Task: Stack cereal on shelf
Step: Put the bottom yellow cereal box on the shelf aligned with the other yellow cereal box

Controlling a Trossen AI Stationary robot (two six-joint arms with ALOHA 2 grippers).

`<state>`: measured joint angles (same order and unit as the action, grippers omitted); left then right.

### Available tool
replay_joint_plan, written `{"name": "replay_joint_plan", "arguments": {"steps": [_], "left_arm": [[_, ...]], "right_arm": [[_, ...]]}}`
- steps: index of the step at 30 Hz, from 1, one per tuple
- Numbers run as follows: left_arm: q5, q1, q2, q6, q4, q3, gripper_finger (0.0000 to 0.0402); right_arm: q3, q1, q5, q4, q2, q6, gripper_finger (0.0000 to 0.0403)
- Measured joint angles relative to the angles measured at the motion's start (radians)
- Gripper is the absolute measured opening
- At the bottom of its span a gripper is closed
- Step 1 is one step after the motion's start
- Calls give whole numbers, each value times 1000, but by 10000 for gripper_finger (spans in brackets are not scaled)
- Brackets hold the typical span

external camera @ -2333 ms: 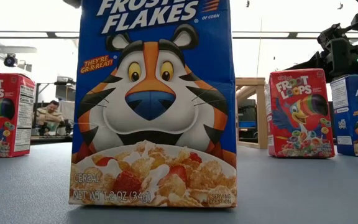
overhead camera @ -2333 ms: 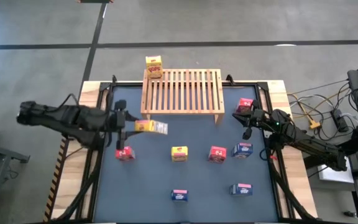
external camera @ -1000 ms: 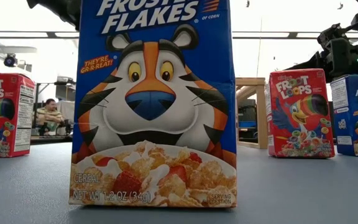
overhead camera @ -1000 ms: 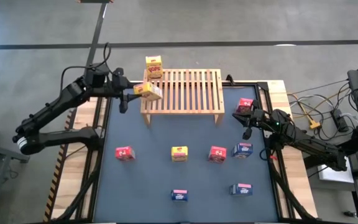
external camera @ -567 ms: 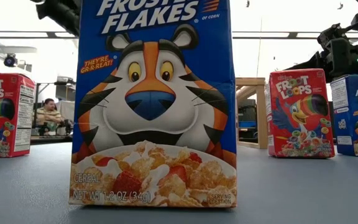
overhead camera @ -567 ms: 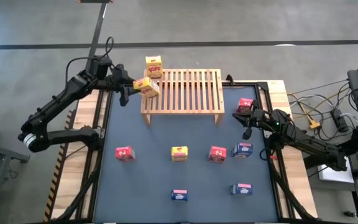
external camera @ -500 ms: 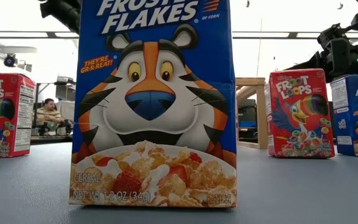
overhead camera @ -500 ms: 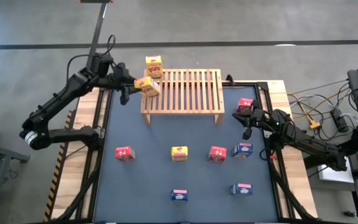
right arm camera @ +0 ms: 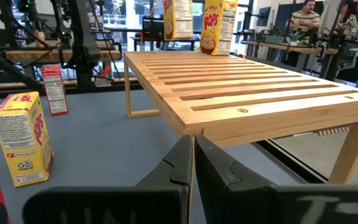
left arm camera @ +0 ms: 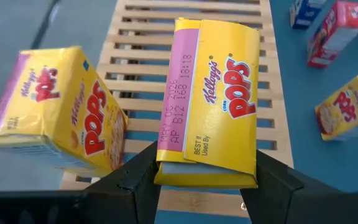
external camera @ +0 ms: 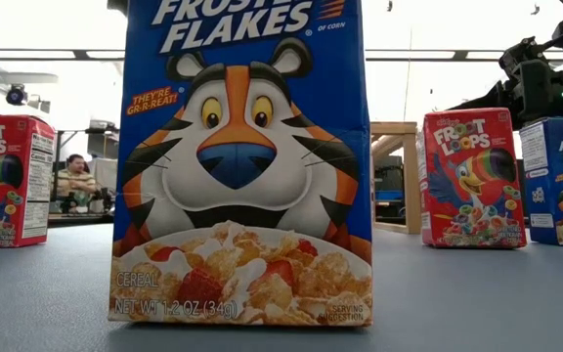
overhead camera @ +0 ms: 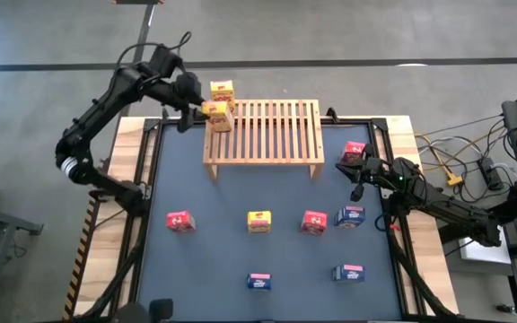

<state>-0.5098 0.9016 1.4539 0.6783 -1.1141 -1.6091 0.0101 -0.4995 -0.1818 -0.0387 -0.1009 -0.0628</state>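
My left gripper (overhead camera: 197, 111) (left arm camera: 204, 169) holds a yellow cereal box (overhead camera: 215, 115) (left arm camera: 209, 102) over the far left corner of the shelf (overhead camera: 263, 130) (left arm camera: 197, 37), a light wooden slatted rack. Whether the box's underside touches the slats, I cannot tell. A second yellow box (overhead camera: 222, 90) (left arm camera: 55, 118) rests on that corner, right beside the held one. My right gripper (overhead camera: 355, 168) (right arm camera: 193, 163) waits shut, low at the table's right side, by the shelf's right end (right arm camera: 247, 93). My left gripper pinches the yellow box between its two fingers (left arm camera: 138, 180), on two opposite sides at the end nearest the wrist (left arm camera: 166, 165). The fingers slant down from the table's left side. The box points away from the fingers, out over the slats.
Loose boxes stand on the blue mat: red (overhead camera: 179, 221), yellow (overhead camera: 258, 221), red (overhead camera: 313, 222), blue (overhead camera: 350, 216), blue (overhead camera: 258, 282), blue (overhead camera: 349, 273), and red (overhead camera: 354, 151) by my right gripper. A blue box (external camera: 242, 161) fills the low view. Cables (overhead camera: 456, 166) lie off the right edge.
My left gripper has carried the yellow box from the shelf's left end toward the far edge, turning as it went. The box now sits beside the yellow box on the far left corner. The gripper still holds it.
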Motion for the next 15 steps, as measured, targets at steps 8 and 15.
{"name": "replay_joint_plan", "arguments": {"steps": [8,15], "left_arm": [[19,1,39,38,-20,-3,169],[30,1,39,40,32,0,169]], "right_arm": [[0,0,0,0,0,0,9],[0,0,0,0,0,0,9]]}}
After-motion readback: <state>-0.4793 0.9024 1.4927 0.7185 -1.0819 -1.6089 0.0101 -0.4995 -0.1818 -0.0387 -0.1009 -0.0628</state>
